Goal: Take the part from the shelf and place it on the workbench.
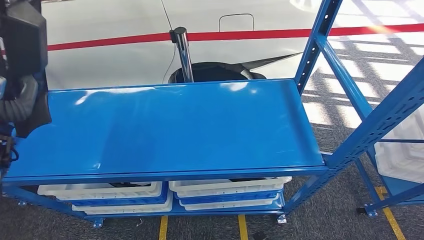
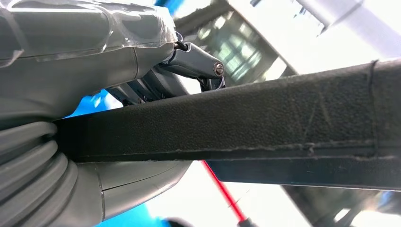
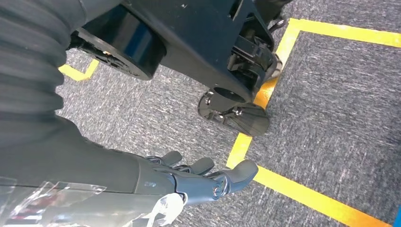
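Part [image 2: 283, 123] gripped by left hand [image 2: 85, 71], w/ shelf [image 1: 165, 127] bare.

A glossy blue metal rack shelf [image 1: 165, 125] fills the middle of the head view, catching pale reflections. Under it, white plastic bins [image 1: 165, 195] sit stacked on a lower blue shelf. Behind the rack shelf stands a chrome stanchion post [image 1: 182, 52] on a dark round base, with a red belt [image 1: 260, 34] running across a light grey floor. To the rack shelf's right rises a blue perforated rack upright [image 1: 395, 107]. Grey carpet with yellow floor tape [image 3: 302, 194] lies below, sunlight striping the floor beyond.
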Tool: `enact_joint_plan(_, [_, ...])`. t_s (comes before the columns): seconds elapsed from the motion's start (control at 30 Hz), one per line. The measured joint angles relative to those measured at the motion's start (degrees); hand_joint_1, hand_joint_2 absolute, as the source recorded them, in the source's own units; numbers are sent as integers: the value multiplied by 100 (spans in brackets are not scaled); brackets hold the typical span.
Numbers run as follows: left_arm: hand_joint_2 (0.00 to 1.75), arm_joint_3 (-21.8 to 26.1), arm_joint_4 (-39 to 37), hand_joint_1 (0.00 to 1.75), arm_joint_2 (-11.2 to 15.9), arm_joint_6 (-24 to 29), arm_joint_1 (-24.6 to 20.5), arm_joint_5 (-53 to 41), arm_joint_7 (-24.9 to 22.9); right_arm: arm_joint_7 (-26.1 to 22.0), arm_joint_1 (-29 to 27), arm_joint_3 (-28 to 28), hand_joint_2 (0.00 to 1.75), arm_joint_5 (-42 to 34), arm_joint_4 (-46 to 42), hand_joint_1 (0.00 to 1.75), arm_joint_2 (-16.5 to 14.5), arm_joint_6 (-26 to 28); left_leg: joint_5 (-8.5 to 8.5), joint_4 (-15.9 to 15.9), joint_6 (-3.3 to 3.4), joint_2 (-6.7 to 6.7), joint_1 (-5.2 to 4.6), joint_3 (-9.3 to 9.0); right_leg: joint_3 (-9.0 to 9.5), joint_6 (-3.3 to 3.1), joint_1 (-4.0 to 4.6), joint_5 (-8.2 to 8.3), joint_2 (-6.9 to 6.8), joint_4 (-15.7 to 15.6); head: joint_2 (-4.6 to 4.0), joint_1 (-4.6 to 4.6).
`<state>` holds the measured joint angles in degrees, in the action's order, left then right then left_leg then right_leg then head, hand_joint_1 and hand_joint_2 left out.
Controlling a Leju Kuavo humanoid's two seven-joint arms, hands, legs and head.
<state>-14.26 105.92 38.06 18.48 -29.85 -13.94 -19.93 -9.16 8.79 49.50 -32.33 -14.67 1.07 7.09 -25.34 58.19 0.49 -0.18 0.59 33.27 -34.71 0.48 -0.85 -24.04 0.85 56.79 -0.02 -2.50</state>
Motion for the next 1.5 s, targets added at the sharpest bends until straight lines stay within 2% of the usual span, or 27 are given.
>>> enact_joint_plan(0.07, [175,172,183,175,5,144,28,-81,-24,1,6,-1,175,-3,0,0,-6,17,106,-329,30,2,-47,-137,-11,34,3,20,0,-1,0,1])
enact_joint_plan(0.17, [175,395,442,175,3,369,135,-163,-92,2,15,-2,175,-13,0,0,-12,66,189,-380,92,10,-48,-139,-27,129,5,2,-4,6,0,2])
enact_joint_plan(0.23, [175,507,591,175,-8,480,206,-204,-125,2,34,-2,175,-14,0,0,-12,78,271,-439,154,28,-22,-129,-155,168,14,-330,-17,374,0,9])
enact_joint_plan(0.3, [175,577,700,175,-31,551,286,-235,-126,1,54,-2,175,-9,0,0,-11,80,327,-442,196,37,-33,-67,-405,187,10,-829,-26,1153,0,16])
enact_joint_plan(0.33, [175,593,735,175,-46,568,320,-241,-119,0,65,-2,175,-7,0,0,-11,84,356,-439,207,37,-41,-29,-495,196,8,-987,-26,1481,0,17])
enact_joint_plan(0.37, [175,599,763,175,-64,579,342,-245,-109,-3,80,-2,175,-4,0,0,-11,89,390,-436,210,36,-47,13,-486,200,8,-1024,-27,1607,0,17])
enact_joint_plan(0.4, [175,601,786,175,-82,587,351,-247,-98,-5,98,-2,175,-4,0,0,-11,93,423,-430,205,33,-50,56,-365,200,8,-954,-28,1498,0,18])
enact_joint_plan(0.5, [175,604,833,175,-134,600,323,-258,-56,-35,168,-2,175,-19,0,0,-10,87,510,-381,151,25,-51,176,405,166,16,-563,-29,330,0,16])
enact_joint_plan(0.53, [175,599,843,175,-154,597,294,-274,-42,-58,191,-2,175,-27,0,0,-10,74,535,-363,123,26,-51,204,561,141,25,-491,-22,58,0,14])
enact_joint_plan(0.57, [175,592,851,175,-177,593,256,-306,-27,-85,210,-3,175,-37,0,0,-9,52,566,-349,89,27,-50,228,620,114,43,-467,-11,-83,0,12])
enact_joint_plan(0.67, [175,557,854,175,-253,585,146,-406,-1,-150,242,-4,175,-60,0,0,-8,-29,617,-326,-10,25,-23,304,525,3,55,-358,-1,-127,0,8])
enact_joint_plan(0.73, [175,529,854,175,-290,584,96,-434,0,-169,253,-5,175,-64,0,0,-1,-60,283,-11,-68,23,4,440,425,-71,32,-244,-16,-144,-1,-1])
enact_joint_plan(0.8, [175,494,853,175,-329,583,45,-442,1,-183,256,-6,175,-68,0,0,7,-94,-289,741,-128,24,26,657,289,-105,36,-134,-23,-139,-1,-8])
enact_joint_plan(0.83, [175,472,852,175,-355,583,23,-447,3,-196,255,-6,175,-68,0,0,9,-122,-481,1114,-150,23,33,735,215,-110,38,-80,-24,-136,-1,-10])
enact_joint_plan(0.87, [175,444,849,175,-388,583,1,-452,4,-211,255,-6,175,-68,0,0,11,-160,-560,1344,-163,23,35,744,140,-109,40,-26,-23,-133,-1,-10])
enact_joint_plan(0.9, [175,415,846,175,-420,583,-27,-459,7,-228,256,-6,175,-67,0,0,14,-199,-524,1363,-164,23,35,653,70,-103,40,26,-23,-131,-1,-10])
enact_joint_plan(0.93, [175,383,841,175,-450,583,-66,-470,13,-242,260,-6,175,-68,0,0,16,-230,-403,1147,-155,23,34,451,6,-94,40,77,-21,-130,0,-10])
enact_joint_plan(1.03, [175,315,820,175,-511,607,-201,-512,62,-267,292,-6,175,-74,0,0,18,-293,-143,-111,-61,20,-11,-401,-127,-34,43,220,-13,-138,0,-8])
enact_joint_plan(1.1, [175,302,809,175,-535,654,-247,-505,95,-274,312,-7,175,-90,0,0,19,-305,-137,-485,10,19,-67,-591,-162,33,35,318,-10,-163,-1,-11])
enact_joint_plan(1.17, [175,305,803,175,-543,689,-248,-421,107,-266,323,-8,175,-112,0,0,17,-305,-32,-529,84,32,-74,-538,-185,102,26,375,-9,-188,-1,-16])
enact_joint_plan(1.2, [175,310,802,175,-543,696,-246,-370,110,-256,329,-8,175,-119,0,0,16,-304,30,-559,131,41,-62,-504,-228,127,26,290,-13,-124,-1,-14])
enact_joint_plan(1.27, [175,322,801,175,-544,707,-230,-301,116,-239,337,-8,175,-122,0,0,15,-304,171,-604,207,55,-34,-406,-407,159,22,-182,-25,355,-1,-3])
enact_joint_plan(1.33, [175,330,800,175,-545,717,-203,-273,122,-233,339,-8,175,-122,0,0,15,-304,287,-599,230,53,-37,-266,-629,187,19,-701,-30,1190,-1,9])
enact_joint_plan(1.37, [175,331,800,175,-545,718,-187,-259,123,-232,341,-8,175,-122,0,0,15,-305,342,-592,228,52,-39,-196,-674,202,17,-791,-31,1499,-2,13])
enact_joint_plan(1.4, [175,333,800,175,-545,718,-175,-250,124,-232,344,-8,175,-122,0,0,15,-305,395,-582,220,52,-39,-122,-637,213,14,-752,-32,1637,-1,14])
enact_joint_plan(1.43, [175,337,800,175,-545,718,-166,-245,124,-232,347,-8,175,-123,0,0,15,-307,443,-567,207,51,-38,-51,-484,220,7,-607,-34,1530,-1,14])
enact_joint_plan(1.5, [175,353,800,175,-545,718,-159,-242,123,-232,364,-9,175,-126,0,0,15,-315,519,-504,159,50,-40,91,101,230,-14,-380,-34,802,0,14])
